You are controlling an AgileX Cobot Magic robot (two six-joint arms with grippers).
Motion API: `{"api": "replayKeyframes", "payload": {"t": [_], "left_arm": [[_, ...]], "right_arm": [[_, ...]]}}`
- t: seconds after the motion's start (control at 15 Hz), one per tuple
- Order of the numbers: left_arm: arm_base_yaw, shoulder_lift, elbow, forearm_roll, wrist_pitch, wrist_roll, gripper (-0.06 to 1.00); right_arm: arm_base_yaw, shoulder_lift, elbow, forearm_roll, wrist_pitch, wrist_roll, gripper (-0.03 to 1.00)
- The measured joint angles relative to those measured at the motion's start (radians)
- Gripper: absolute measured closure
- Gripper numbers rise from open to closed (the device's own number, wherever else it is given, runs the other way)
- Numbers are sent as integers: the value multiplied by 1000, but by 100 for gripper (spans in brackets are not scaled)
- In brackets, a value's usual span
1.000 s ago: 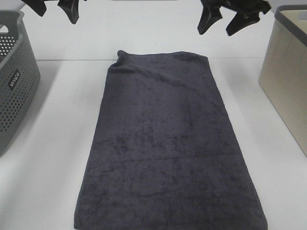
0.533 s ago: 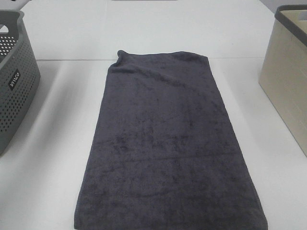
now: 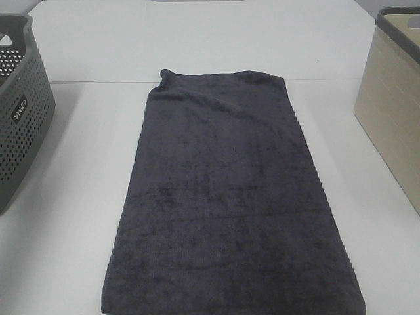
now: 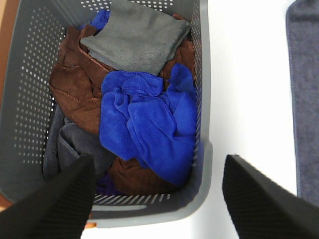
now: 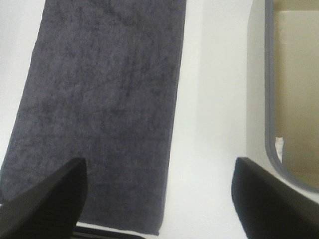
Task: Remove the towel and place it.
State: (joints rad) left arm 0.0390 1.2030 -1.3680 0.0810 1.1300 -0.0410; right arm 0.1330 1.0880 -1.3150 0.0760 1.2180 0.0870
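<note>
The towel (image 3: 223,197), a long dark charcoal rectangle, lies flat on the white table (image 3: 79,216) in the exterior high view, one far corner slightly curled up. Neither gripper shows in that view. In the left wrist view my left gripper (image 4: 159,199) hangs open over the near end of the grey perforated basket (image 4: 20,99), with the towel's edge (image 4: 305,99) off to one side. My right gripper (image 5: 159,199) is open too, high above the table between the towel (image 5: 104,99) and the beige basket (image 5: 269,99). Nothing sits between either pair of fingers.
The grey basket (image 3: 20,131) at the table's left holds a blue cloth (image 4: 149,119), a brown cloth (image 4: 75,89), a grey folded cloth (image 4: 134,37) and others. The beige basket (image 3: 394,111) stands at the right. A seam in the table runs behind the towel.
A second ago both grippers' black fingertips hung at the top edge of the exterior high view; they have since gone out of that view. The towel has not moved.
</note>
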Motion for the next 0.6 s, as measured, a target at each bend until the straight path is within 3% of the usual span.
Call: {"api": "replayKeyframes", "payload": {"t": [0.2, 0.27, 0.6], "left_arm": [[0, -269, 204, 0, -45, 0, 27], [0, -380, 290, 3, -50, 1, 27], [0, -718, 566, 5, -68, 26, 27]], "right_arm": [[0, -241, 177, 0, 1, 2, 19], [0, -434, 299, -18, 2, 3, 19], [0, -768, 533, -51, 2, 1, 19]]}}
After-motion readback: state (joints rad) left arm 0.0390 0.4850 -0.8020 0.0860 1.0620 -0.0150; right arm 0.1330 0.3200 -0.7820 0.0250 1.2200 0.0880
